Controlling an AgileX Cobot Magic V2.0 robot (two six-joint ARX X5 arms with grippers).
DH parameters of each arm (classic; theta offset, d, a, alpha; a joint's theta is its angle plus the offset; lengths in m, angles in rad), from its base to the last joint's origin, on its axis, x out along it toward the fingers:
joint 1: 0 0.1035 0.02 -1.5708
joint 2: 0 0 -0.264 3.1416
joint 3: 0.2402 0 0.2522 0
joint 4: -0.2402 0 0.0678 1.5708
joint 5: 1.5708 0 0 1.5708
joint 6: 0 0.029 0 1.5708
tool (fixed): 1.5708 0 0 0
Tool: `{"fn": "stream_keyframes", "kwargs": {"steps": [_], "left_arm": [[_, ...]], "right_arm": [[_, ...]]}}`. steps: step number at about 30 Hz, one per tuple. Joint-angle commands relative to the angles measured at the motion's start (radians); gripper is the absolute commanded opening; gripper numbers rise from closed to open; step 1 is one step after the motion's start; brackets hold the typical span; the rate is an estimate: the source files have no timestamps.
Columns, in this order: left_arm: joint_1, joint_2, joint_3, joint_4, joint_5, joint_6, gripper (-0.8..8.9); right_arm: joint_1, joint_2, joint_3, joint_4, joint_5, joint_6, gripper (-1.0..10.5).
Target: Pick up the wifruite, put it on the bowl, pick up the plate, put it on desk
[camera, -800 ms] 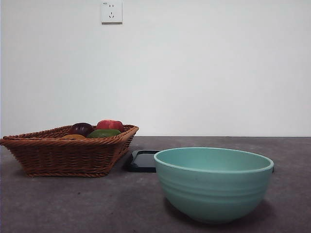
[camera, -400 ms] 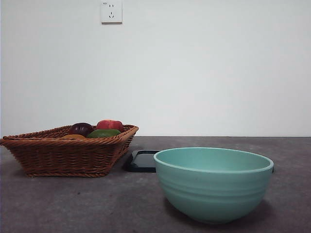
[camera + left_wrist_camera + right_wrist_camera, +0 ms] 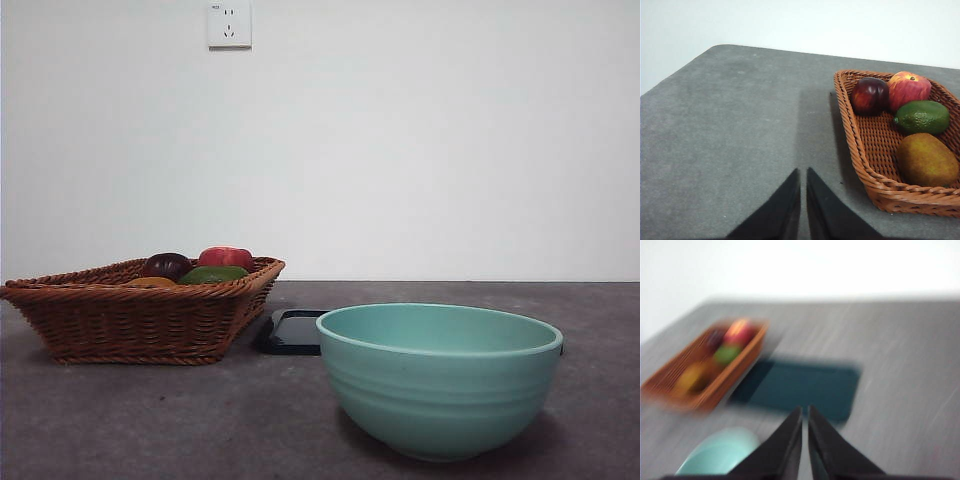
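While the wifruite (image 3: 927, 159) lies in the basket (image 3: 865, 165) by its near corner, the left gripper (image 3: 803, 176) hangs closed beside it; the right gripper (image 3: 804, 415) is closed too.

A woven brown wicker basket (image 3: 140, 315) sits on the table, holding a dark purple round fruit (image 3: 869, 95), a red-and-yellow peach-like fruit (image 3: 909, 89) touching it, and a green fruit (image 3: 922, 117) just beside them. On the white wall (image 3: 420, 140) behind, a white power socket (image 3: 229, 24) is mounted high above the basket.
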Motion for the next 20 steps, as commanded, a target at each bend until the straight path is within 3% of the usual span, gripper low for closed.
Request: {"fn": "stream_keyframes", "kwargs": {"steps": [1,7,14,20], "left_arm": [[0.001,-0.002,-0.021,-0.006,-0.005,0.003,0.19],[0.001,-0.002,-0.020,-0.006,-0.005,0.003,0.19],[0.001,-0.002,-0.021,-0.006,-0.005,0.003,0.18],[0.001,-0.002,-0.021,-0.006,-0.005,0.003,0.19]], "right_arm": [[-0.075,-0.028,-0.150,0.270,0.013,-0.037,0.2],[-0.156,-0.042,-0.409,0.545,0.037,-0.113,0.2],[-0.161,-0.048,-0.549,0.604,0.094,-0.286,0.2],[-0.163,-0.073,-0.610,0.595,0.209,-0.240,0.2]]}}
